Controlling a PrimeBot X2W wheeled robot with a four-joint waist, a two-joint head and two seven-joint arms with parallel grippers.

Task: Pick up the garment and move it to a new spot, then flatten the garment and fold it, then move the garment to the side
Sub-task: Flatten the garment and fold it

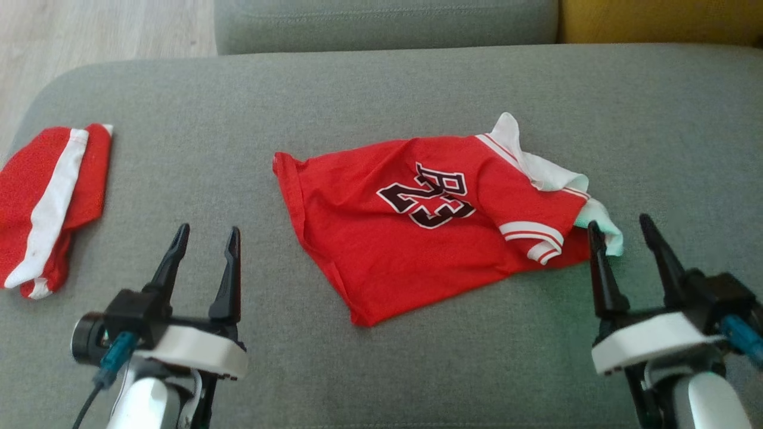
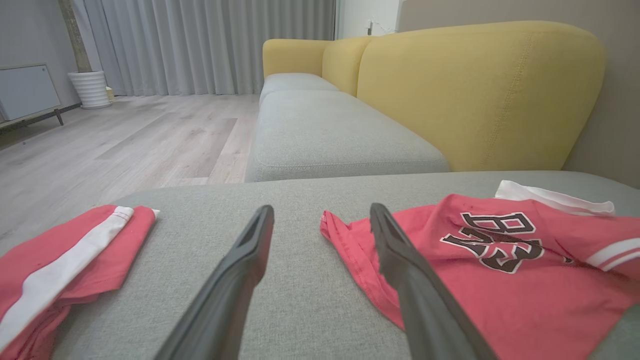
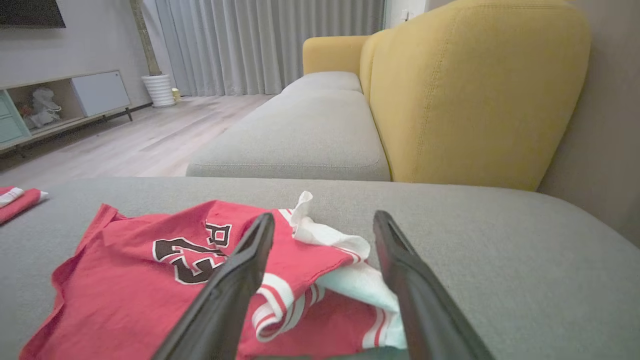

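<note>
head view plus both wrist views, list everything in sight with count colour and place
jersey: 1, red with white trim and a dark 23, rumpled at the middle of the cushion
folded garment: 1, red with a white stripe, at the cushion's left edge
cushion: 1, grey, under both garments
sofa: 1, yellow back with grey seats, beyond the cushion
floor: 1, pale wood, left of the sofa
curtains: grey, count unclear, along the far wall
planter: 1, white, beside the curtains
cabinet: 1, pale, low against the left wall
left gripper: 1, dark fingers, open, between the two garments
right gripper: 1, dark fingers, open, at the jersey's white-trimmed end
</note>
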